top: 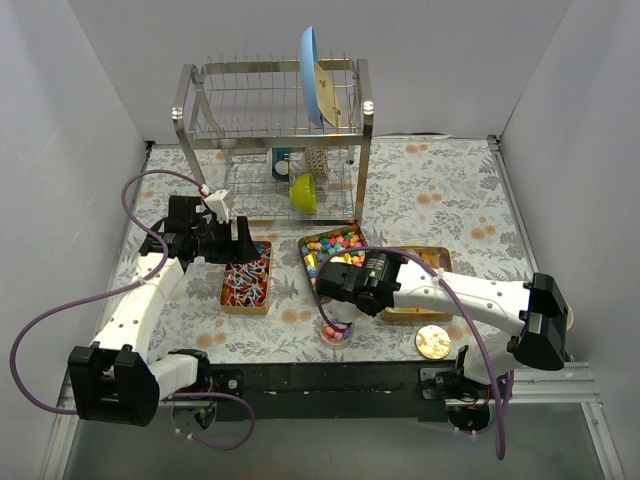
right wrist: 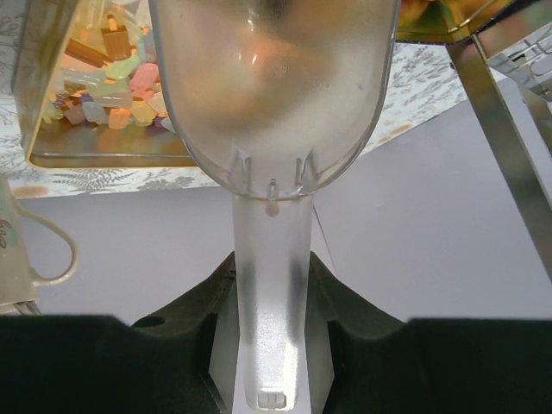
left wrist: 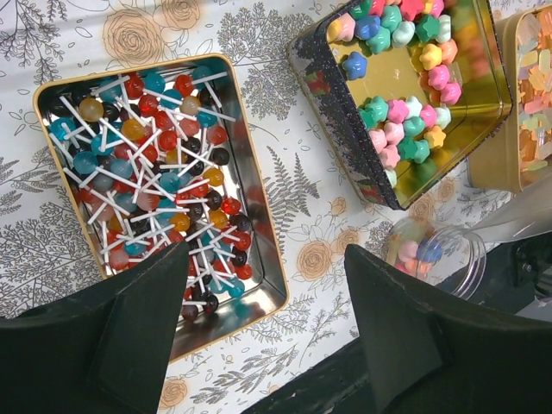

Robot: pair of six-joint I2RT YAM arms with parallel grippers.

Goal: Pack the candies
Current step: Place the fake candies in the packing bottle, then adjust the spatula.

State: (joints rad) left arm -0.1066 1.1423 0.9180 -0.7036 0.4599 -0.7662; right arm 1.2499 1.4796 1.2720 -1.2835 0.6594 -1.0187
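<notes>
The candies lie in three open tins: lollipops (left wrist: 147, 164) in the left tin (top: 247, 277), bright star-shaped sweets (left wrist: 405, 95) in the middle tin (top: 335, 247), and pastel pieces (right wrist: 108, 90) in the right tin (top: 428, 262). A small clear jar (top: 336, 332) holding a few sweets (left wrist: 418, 252) stands near the front edge. My right gripper (right wrist: 272, 289) is shut on the handle of a clear plastic scoop (right wrist: 276, 95), just above the jar in the top view (top: 338, 290). My left gripper (left wrist: 267, 332) hangs open and empty over the lollipop tin.
A round gold lid (top: 433, 342) lies on the cloth right of the jar. At the back stands a metal dish rack (top: 270, 130) with a blue plate (top: 314, 80) and a green bowl (top: 303, 192). A white mug (right wrist: 24, 250) shows at the left of the right wrist view.
</notes>
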